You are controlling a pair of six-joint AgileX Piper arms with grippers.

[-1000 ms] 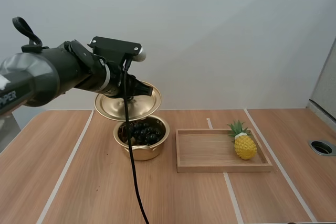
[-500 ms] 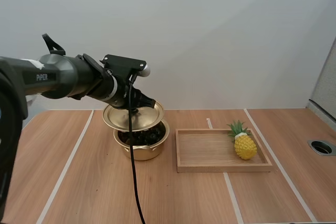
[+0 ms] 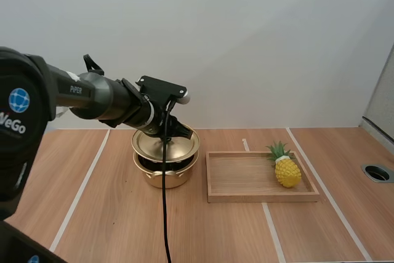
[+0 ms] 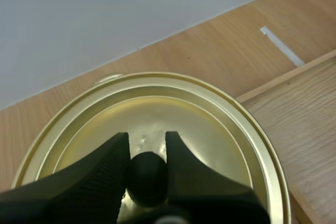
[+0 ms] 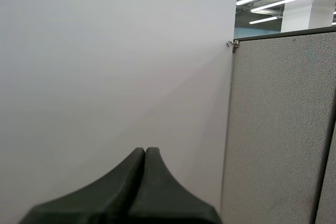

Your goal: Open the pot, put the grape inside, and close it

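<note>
A gold pot (image 3: 165, 175) stands on the wooden table left of the tray. Its gold lid (image 3: 166, 146) (image 4: 210, 145) now hangs just above the pot's rim and hides most of what is inside. My left gripper (image 3: 172, 132) (image 4: 147, 148) is shut on the lid's black knob (image 4: 148, 174), the two fingers pinching it from either side. My right gripper (image 5: 145, 153) is shut on nothing, its fingers lying together as one dark wedge in front of a white wall.
A wooden tray (image 3: 246, 177) (image 4: 310, 114) stands right of the pot, close to it, with a toy pineapple (image 3: 286, 167) at its right end. White tape lines (image 3: 77, 198) cross the table. A round hole (image 3: 377, 173) sits at the table's right edge.
My left gripper carried the lid down and to the right, from a tilted hold above the pot to just above its rim, still tilted. The dark grapes inside are now mostly covered.
</note>
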